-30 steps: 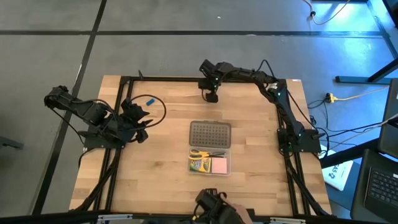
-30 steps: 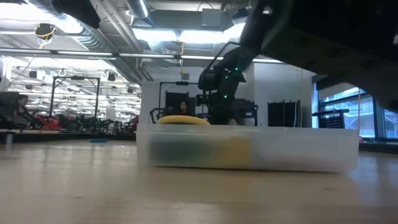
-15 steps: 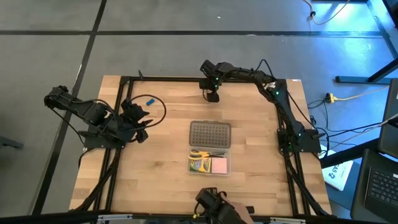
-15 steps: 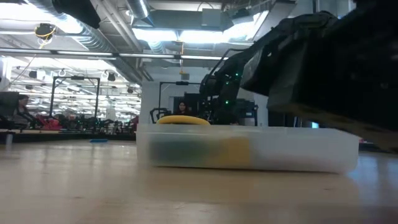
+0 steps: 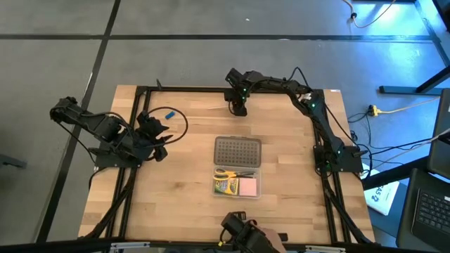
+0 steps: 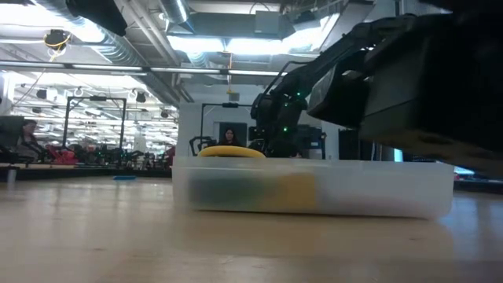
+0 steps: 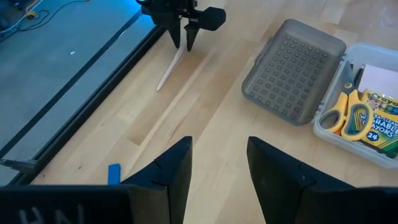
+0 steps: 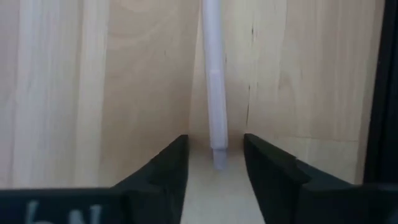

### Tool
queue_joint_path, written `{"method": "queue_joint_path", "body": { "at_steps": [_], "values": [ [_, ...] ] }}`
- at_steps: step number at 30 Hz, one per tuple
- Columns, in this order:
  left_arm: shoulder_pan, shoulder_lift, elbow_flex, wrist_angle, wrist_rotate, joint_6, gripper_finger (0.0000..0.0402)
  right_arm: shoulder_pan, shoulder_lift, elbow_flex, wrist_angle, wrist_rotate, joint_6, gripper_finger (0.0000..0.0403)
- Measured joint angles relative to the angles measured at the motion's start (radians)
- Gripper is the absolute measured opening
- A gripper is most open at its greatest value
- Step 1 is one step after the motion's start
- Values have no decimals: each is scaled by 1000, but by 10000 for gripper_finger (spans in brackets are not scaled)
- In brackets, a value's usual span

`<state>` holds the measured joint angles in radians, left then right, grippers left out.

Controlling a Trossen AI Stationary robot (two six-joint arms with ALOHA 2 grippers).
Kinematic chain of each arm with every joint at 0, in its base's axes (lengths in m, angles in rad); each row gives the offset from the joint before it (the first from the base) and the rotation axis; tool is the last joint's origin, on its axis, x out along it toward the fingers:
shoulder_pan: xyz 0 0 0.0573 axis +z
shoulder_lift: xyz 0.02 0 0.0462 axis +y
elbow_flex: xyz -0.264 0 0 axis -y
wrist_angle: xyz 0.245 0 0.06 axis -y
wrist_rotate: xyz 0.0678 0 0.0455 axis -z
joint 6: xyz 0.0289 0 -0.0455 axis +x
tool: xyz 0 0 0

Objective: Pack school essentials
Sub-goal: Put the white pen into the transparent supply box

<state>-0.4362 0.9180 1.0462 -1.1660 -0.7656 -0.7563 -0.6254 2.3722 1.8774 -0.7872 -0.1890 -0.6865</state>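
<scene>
Pale wood of the worktop (image 5: 176,176) fills the middle of the high view, with the clear plastic case (image 5: 237,177) at lower centre and its grey perforated lid (image 5: 237,151) folded open above it. Inside lie the yellow-handled scissors (image 5: 226,172), the crayon box (image 5: 225,186) and the pink sticky-note pad (image 5: 247,186); the thin pencils are too small to make out there. At upper centre, the right gripper (image 5: 239,107) points down over one end of the pale stick (image 5: 219,107). Its wrist view shows the stick (image 8: 212,81) lying between the parted jaws, its near end a narrower tip. The left gripper (image 5: 156,133) hangs at mid-left, jaws apart and empty. A tiny blue eraser (image 5: 169,112) lies just above it. From table height, the case (image 6: 314,189) hides most of its contents.
</scene>
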Motion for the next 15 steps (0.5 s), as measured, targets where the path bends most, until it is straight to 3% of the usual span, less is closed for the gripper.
{"method": "queue_joint_path", "body": {
  "at_steps": [15],
  "values": [
    [0, 0, 0, 0, 1, 0, 148, 0, 0, -1, 3, 3, 0, 50]
  ]
}}
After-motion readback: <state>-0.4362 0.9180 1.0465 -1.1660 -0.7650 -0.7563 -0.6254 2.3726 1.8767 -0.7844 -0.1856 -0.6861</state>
